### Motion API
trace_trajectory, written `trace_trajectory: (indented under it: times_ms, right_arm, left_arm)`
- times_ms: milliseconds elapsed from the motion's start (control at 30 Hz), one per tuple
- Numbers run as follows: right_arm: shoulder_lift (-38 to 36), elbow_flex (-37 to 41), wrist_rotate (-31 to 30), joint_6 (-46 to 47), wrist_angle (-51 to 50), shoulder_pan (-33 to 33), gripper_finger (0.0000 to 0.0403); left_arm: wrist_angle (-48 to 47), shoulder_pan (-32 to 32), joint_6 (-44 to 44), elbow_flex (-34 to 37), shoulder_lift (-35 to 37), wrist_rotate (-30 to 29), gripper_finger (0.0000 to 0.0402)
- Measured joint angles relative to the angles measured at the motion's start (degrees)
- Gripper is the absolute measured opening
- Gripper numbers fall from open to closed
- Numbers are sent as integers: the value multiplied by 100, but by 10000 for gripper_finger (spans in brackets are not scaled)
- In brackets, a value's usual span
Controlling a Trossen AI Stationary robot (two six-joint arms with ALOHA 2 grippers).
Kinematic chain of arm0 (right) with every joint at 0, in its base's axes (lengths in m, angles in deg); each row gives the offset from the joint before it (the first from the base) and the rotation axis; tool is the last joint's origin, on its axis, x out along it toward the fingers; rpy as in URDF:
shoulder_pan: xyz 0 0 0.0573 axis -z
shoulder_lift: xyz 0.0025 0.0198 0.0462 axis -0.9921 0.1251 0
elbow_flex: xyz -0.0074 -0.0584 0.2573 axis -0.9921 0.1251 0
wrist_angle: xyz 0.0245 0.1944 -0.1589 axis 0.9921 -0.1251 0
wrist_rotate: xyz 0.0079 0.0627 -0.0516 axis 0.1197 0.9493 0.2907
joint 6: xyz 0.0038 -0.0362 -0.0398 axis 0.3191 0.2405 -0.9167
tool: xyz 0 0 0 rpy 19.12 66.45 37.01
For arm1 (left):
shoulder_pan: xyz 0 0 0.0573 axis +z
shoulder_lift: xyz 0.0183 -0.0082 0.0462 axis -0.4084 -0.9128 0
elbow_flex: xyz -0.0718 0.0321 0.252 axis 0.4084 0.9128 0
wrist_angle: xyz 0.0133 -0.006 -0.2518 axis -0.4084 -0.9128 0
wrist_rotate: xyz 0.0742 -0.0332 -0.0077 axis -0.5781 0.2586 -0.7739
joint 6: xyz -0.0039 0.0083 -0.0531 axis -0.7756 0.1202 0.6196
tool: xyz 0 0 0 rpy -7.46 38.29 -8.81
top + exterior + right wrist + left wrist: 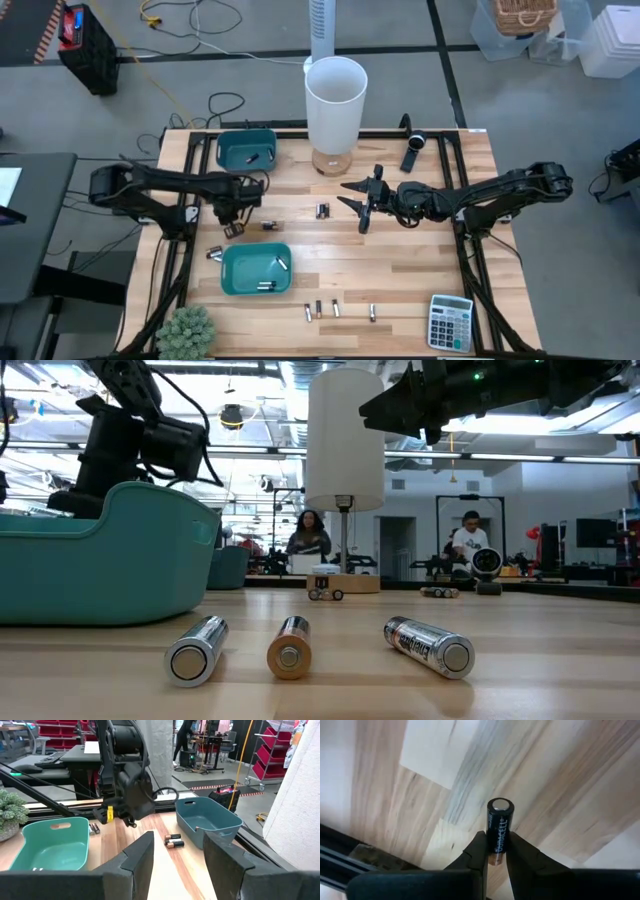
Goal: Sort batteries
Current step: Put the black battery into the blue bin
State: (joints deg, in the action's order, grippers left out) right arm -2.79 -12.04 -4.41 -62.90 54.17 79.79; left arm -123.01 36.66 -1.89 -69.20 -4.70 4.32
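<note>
Looking straight down, the high view shows the left gripper [232, 215] between two teal bins: the far bin [246, 148] lies beyond its jaws, and the near bin [256, 269] lies on the near side and holds loose batteries [270, 276]. A pair of cells [268, 226] lies just beside the left jaws on the wooden table [400, 270]. The right gripper [358, 197] hangs over the table's middle, jaws spread, with three small batteries just ahead of its fingertips. A row of batteries [321, 310] lies along the near table edge. A white cylinder [335, 103] stands at the far edge, and a calculator [450, 322] occupies the near right corner.

The low view shows three batteries [290, 648] lying side by side on the wood, with the near bin [100, 560] behind them.

The left wrist view shows the left gripper [496, 857] with its jaws pinching a black battery [498, 827] at its lower end; the cell stands out past the fingertips, silver cap facing the camera, above bare wood.

The right wrist view shows the right gripper [178, 850] with jaws spread and nothing between them. Three batteries [173, 841] lie ahead of the gap, beside the far bin [207, 820].
</note>
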Motion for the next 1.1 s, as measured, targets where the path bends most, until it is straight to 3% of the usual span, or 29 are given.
trace_trajectory:
  times_ms: [200,433,800,900,1100]
  right_arm:
    - [0,0,0,0,0,1,185]
    - [0,0,0,-2,0,0,185]
    - [0,0,0,-20,0,0,185]
    - [0,0,0,-20,-2,0,185]
    - [0,0,0,-96,-11,1,185]
  left_arm:
    - [-20,44,76,-62,352,-38,39]
    - [-11,340,-98,-665,540,-330,39]
    - [537,1184,-1169,-1537,539,-699,39]
    - [1001,1325,-1727,-1607,543,-322,39]
    - [1760,1429,-2653,-1613,579,1070,39]
